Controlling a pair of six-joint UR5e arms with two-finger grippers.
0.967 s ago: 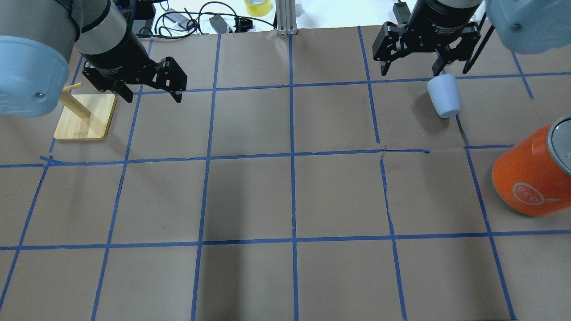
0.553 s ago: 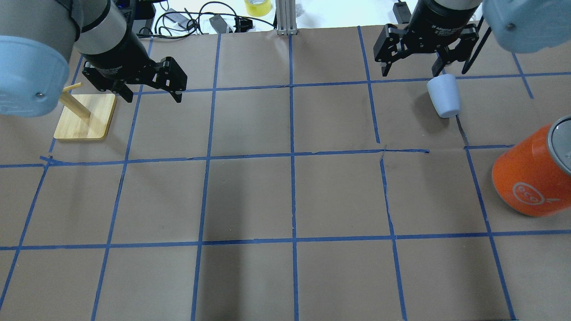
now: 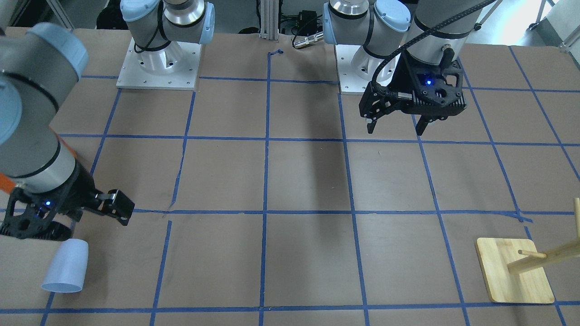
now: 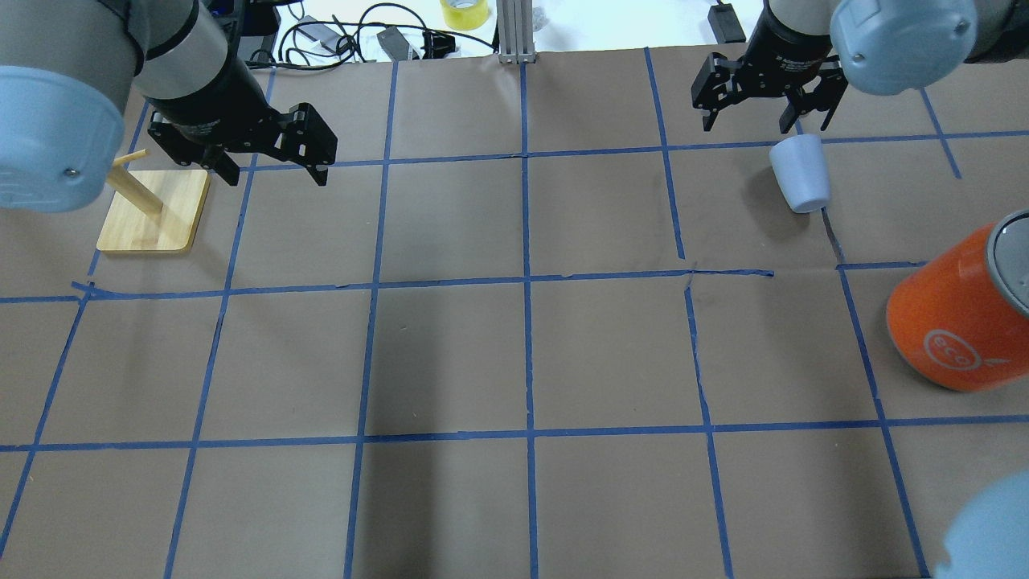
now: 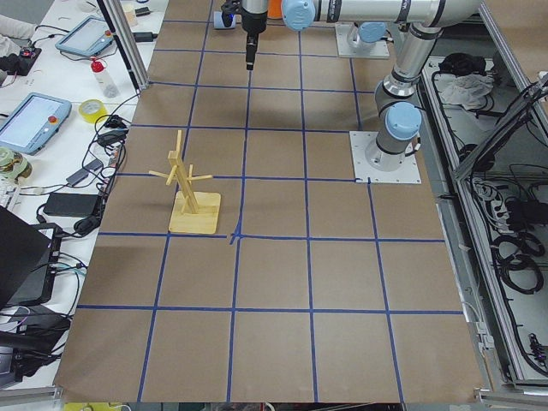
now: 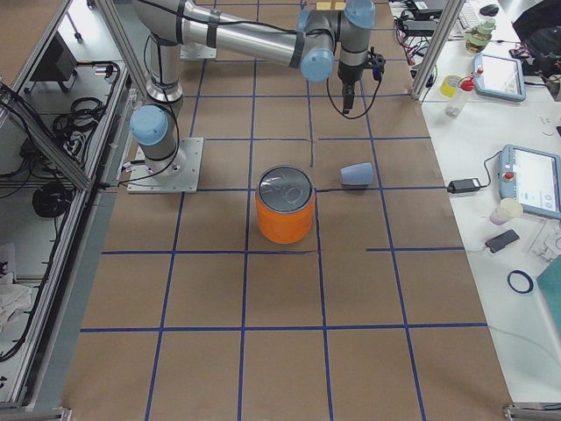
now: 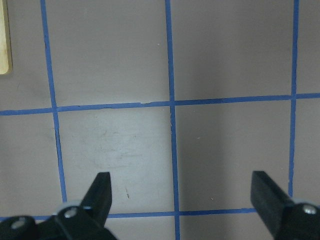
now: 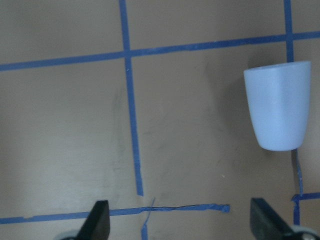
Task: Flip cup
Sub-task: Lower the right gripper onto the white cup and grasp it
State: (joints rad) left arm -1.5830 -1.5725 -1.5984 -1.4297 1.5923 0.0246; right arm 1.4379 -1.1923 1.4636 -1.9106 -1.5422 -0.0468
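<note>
Small pale blue-lavender plastic tumbler, i.e. the cup (image 4: 800, 173), lies on its side on the brown-paper tabletop (image 4: 450, 362) w/ blue tape grid, far-right area in overhead view. Wide mouth points away from robot, narrow base toward robot. Right-side view shows the same: cup on its side, mouth toward operators' desks.

Right pincer (image 4: 749, 125) hangs over tabletop toward the cup's base end, fingers spread wide, nothing between them. In right wrist view both fingertips (image 8: 100, 217) sit at the bottom edge; cup is up in the right part of that view, clear of both fingers, not touching and not in the gap. Front-facing view: cup at lower left, right below the pincer's black frame, rim edge nearest the camera.

Left pincer (image 4: 275, 173) is on the opp. side of the tabletop, well apart from the cup, also spread wide and empty. Left wrist view shows only bare paper + tape lines between its fingers, plus a sliver of wood at the left edge.

Light wooden square base w/ pegged upright post (image 4: 153, 213) stands near left pincer, at its outer side. Large orange can w/ silver top (image 4: 957, 322) stands upright at right edge, robot-ward of the cup, near it but apart. Cables, tape roll off the far edge.
</note>
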